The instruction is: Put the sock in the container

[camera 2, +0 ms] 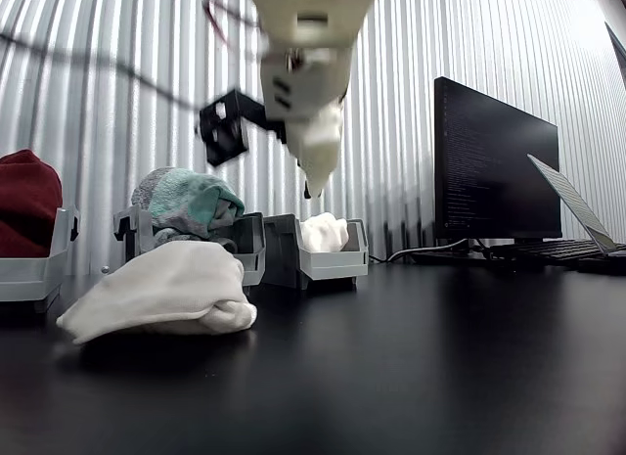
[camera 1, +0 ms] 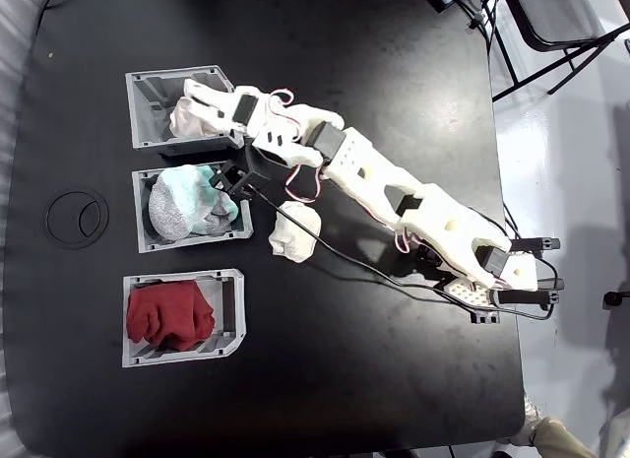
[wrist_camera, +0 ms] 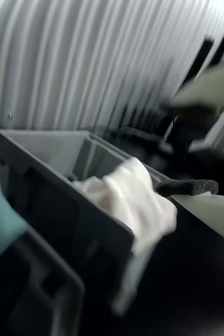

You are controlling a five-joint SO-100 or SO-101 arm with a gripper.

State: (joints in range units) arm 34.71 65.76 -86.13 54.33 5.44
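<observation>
Fixed view: black table (camera 1: 394, 74) carries three grey bins in a column, and the white arm (camera 1: 374, 177) reaches from lower right up to the top one, the container (camera 1: 148, 108), with the gripper (camera 1: 197, 101) directly over it. The sock (camera 1: 192, 121) lies in the container beneath the gripper, draped over the near wall in the wrist view (wrist_camera: 138, 210). Other view shows the gripper (camera 2: 311, 176) raised above the sock (camera 2: 323, 232); whether its fingers are parted I cannot tell.

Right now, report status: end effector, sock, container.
End effector above container, state unclear. Sock in container, draped over rim. Second white lump on table, nothing blocking.
</observation>
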